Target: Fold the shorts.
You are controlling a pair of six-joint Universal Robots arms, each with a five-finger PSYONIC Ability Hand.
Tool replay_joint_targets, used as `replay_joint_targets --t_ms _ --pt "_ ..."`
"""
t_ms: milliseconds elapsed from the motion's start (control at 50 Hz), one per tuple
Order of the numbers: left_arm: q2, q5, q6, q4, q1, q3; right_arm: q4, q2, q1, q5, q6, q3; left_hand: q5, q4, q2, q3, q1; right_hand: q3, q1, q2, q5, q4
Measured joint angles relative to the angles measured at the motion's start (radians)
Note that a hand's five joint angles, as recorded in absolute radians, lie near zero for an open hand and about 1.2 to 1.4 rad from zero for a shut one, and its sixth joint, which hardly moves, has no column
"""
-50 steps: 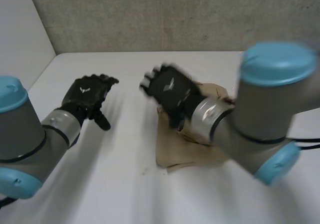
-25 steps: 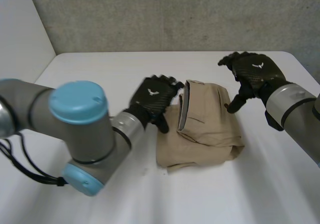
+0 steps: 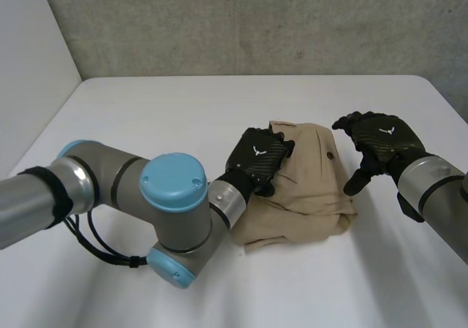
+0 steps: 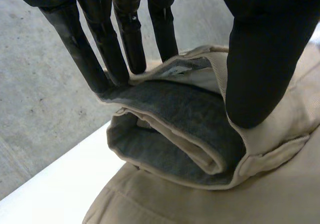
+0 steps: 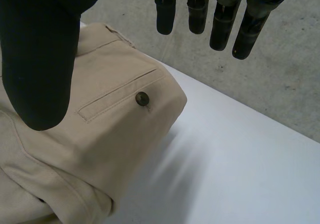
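newly, left hand (image 3: 257, 160) on shorts (image 3: 316, 195)

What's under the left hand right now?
The left hand pinches a raised fold of the tan shorts between thumb and fingers; the fold's grey lining shows. More folded shorts lie beneath. The table below them is white.

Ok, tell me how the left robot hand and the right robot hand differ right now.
The left robot hand pinches a rolled edge of the beige shorts between fingers and thumb; the right robot hand is open and holds nothing. The left robot hand rests on top of the folded shorts, while the right robot hand is at their side, by the buttoned pocket. Both are black and over the white table.
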Motion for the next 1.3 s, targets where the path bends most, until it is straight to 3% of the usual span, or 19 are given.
replay_joint_targets --t_ms 60,80,140,200,360,520,640,760,840,880,900,1080,1160,1300 --pt "-0.021 0.0 0.022 0.0 0.0 0.016 -0.004 0.001 0.002 0.0 0.0 0.002 0.075 0.076 0.082 0.077 0.074 0.0 0.0 0.0 0.0 0.0" --pt "-0.041 -0.001 0.042 -0.001 0.0 0.031 -0.008 0.002 0.005 0.0 -0.001 0.003 0.267 0.272 0.283 0.272 0.26 0.0 0.0 0.0 0.0 0.0" --pt "-0.064 -0.002 0.063 -0.002 0.0 0.049 -0.011 0.004 0.008 0.0 -0.004 0.002 0.463 0.481 0.48 0.477 0.418 0.0 0.0 0.0 0.0 0.0" --pt "-0.072 -0.006 0.075 -0.005 0.001 0.054 -0.009 0.009 0.011 -0.001 -0.015 -0.006 0.53 0.556 0.558 0.552 0.433 0.0 0.0 0.0 0.0 0.0" --pt "0.05 -0.014 0.078 -0.059 0.003 -0.014 0.043 0.025 0.012 0.001 -0.047 -0.084 0.53 0.559 0.563 0.556 0.433 0.0 0.0 0.0 0.0 0.0" --pt "0.235 -0.014 0.077 -0.179 0.009 -0.115 0.261 0.129 0.032 -0.035 -0.056 -0.29 0.53 0.559 0.564 0.557 0.439 0.0 0.0 0.0 0.0 0.0" --pt "0.287 -0.015 0.078 -0.29 0.012 -0.162 0.405 0.247 0.058 -0.09 -0.049 -0.449 0.53 0.558 0.564 0.56 0.443 0.0 0.0 0.0 0.0 0.0" --pt "0.274 -0.015 0.08 -0.327 0.015 -0.204 0.435 0.322 0.075 -0.114 -0.034 -0.517 0.444 0.428 0.429 0.431 0.437 0.0 0.0 0.0 0.0 0.0" --pt "0.242 -0.016 0.095 -0.317 0.016 -0.232 0.436 0.385 0.103 -0.128 -0.026 -0.559 0.25 0.242 0.229 0.246 0.199 0.0 0.0 0.0 0.0 0.0" --pt "0.238 -0.017 0.1 -0.313 0.017 -0.234 0.436 0.394 0.106 -0.129 -0.026 -0.564 0.25 0.242 0.229 0.246 0.199 0.0 0.0 0.0 0.0 0.0" --pt "0.232 -0.019 0.112 -0.306 0.018 -0.237 0.435 0.413 0.112 -0.13 -0.027 -0.573 0.011 -0.001 -0.006 0.007 -0.028 0.0 0.0 0.0 0.0 0.0" --pt "0.309 -0.054 0.134 -0.287 0.036 -0.201 0.437 0.453 0.113 -0.129 -0.037 -0.608 -0.29 -0.289 -0.282 -0.276 -0.288 0.001 0.0 0.0 0.0 0.0" --pt "0.339 -0.063 0.105 -0.28 0.035 -0.174 0.434 0.439 0.11 -0.129 -0.037 -0.61 -0.32 -0.318 -0.316 -0.307 -0.319 0.001 0.0 0.0 0.0 0.0" --pt "0.28 -0.071 -0.134 -0.284 0.031 -0.079 0.395 0.404 0.109 -0.127 -0.036 -0.56 -0.33 -0.324 -0.326 -0.316 -0.319 0.0 0.0 0.0 0.0 0.0"
